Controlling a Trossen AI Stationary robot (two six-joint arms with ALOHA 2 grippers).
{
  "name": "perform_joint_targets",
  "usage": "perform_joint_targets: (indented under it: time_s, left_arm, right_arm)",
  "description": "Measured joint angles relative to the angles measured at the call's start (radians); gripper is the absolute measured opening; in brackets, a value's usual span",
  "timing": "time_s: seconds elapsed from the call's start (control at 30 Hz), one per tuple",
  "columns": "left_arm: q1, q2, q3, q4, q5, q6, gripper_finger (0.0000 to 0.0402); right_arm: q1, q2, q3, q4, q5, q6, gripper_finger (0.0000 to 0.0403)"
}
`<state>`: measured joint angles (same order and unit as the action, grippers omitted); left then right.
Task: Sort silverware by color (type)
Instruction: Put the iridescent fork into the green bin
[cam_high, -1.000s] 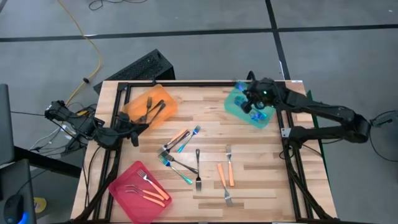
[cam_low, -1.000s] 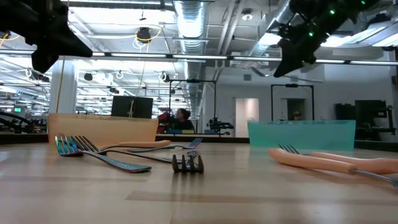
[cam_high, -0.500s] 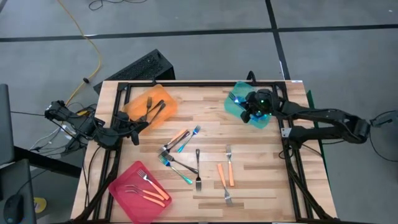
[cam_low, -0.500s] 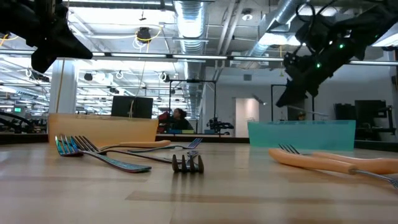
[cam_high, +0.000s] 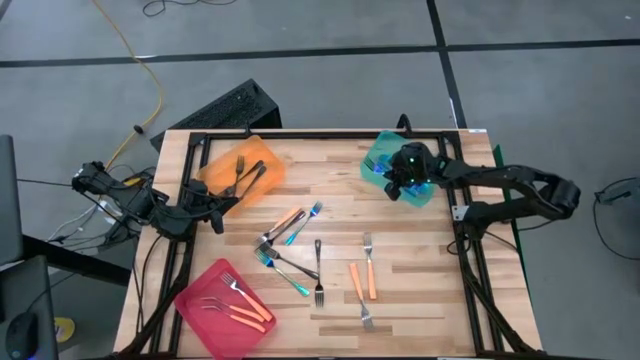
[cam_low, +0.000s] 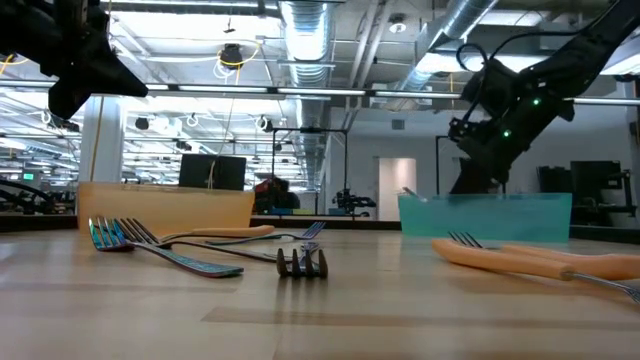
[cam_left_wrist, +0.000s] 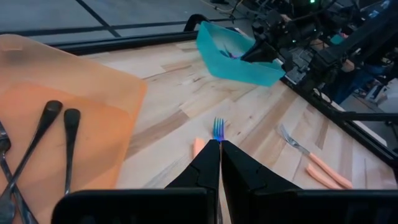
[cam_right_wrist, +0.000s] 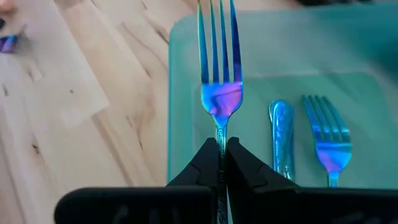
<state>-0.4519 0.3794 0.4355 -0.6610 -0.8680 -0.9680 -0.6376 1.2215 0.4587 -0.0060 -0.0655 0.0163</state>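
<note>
Over the wooden surface (cam_high: 400, 250), above the teal tray (cam_high: 385, 172), the right tool (cam_right_wrist: 219, 149) is clamped on a blue fork (cam_right_wrist: 219, 93). Best lowered beside the forks already there, then released low. The left tool (cam_left_wrist: 219, 163) waits closed, empty, beside the orange tray (cam_high: 245, 168).

Shut left tool (cam_left_wrist: 219, 163) above table (cam_left_wrist: 186, 93), dark forks (cam_left_wrist: 53, 146) in orange tray (cam_left_wrist: 99, 99).
</note>
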Motion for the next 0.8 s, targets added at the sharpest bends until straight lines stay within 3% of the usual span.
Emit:
perform_joint_targets:
  time_s: [0.8]
  left_arm:
    - [0.0, 0.0, 0.0, 0.0, 0.006, -0.014, 0.0]
  right_arm:
    - [-0.143, 0.022, -0.058, -0.059, -0.121, -0.066, 0.0031]
